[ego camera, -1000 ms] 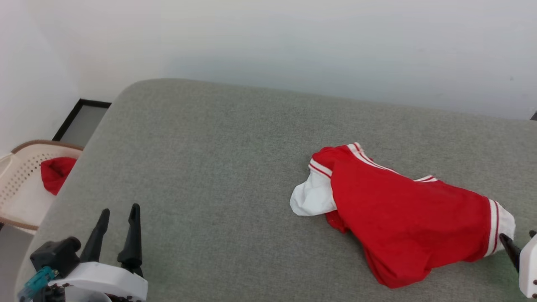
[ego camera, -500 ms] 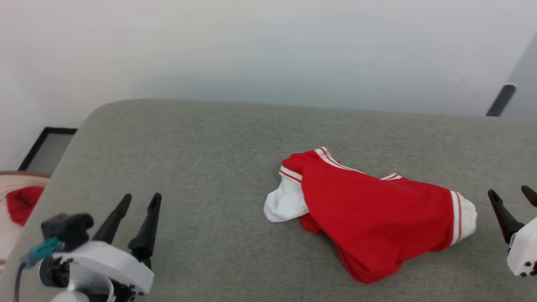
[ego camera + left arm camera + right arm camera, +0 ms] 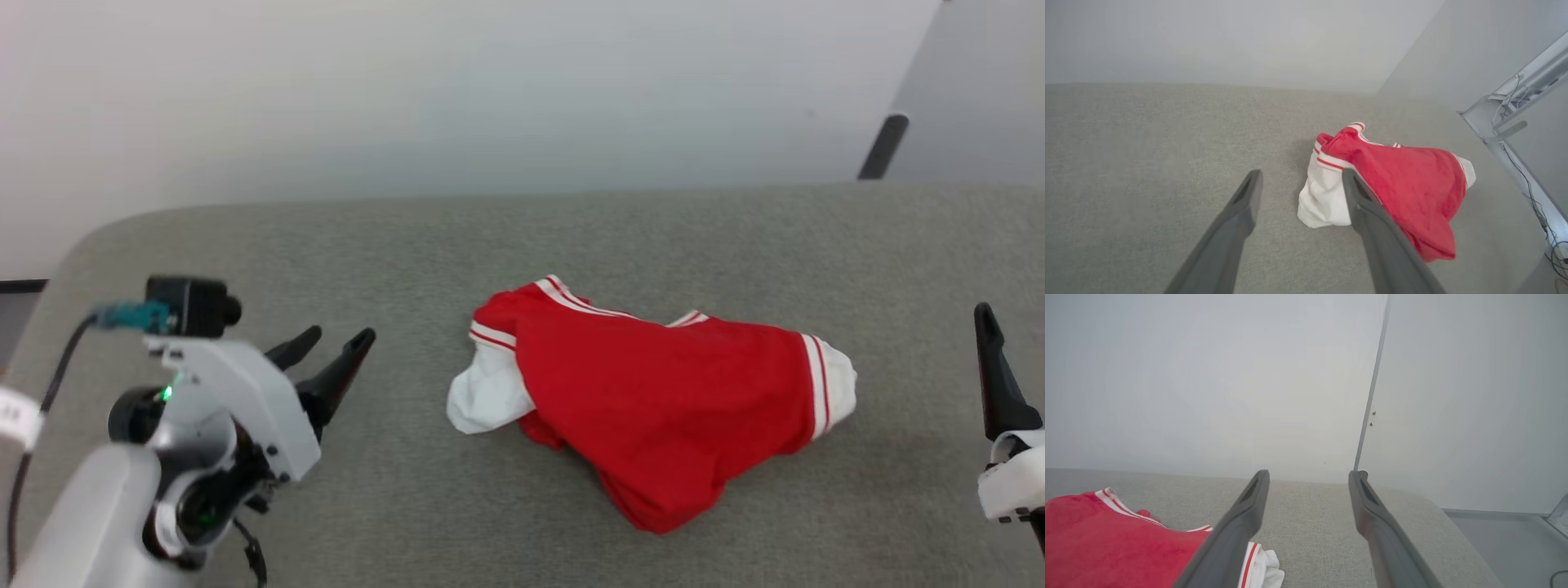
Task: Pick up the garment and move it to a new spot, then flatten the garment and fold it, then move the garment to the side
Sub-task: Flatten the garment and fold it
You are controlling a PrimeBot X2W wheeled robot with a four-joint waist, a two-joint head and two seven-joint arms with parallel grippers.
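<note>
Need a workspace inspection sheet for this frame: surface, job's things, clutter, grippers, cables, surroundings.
Surface: grey fabric surface, rounded corner at the left.
Job's things: garment crumpled in a heap, unfolded, a white sleeve at each end.
Clutter: nothing seen.
Grippers: left gripper open, short of the garment; right gripper open, apart from it.
Cables: black cable on the left arm; wires by a metal frame.
Surroundings: pale walls.

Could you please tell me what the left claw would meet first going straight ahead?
Likely the grey cushion just beside the white sleeve of the garment; the left claw may graze that sleeve, depth unclear.
</note>
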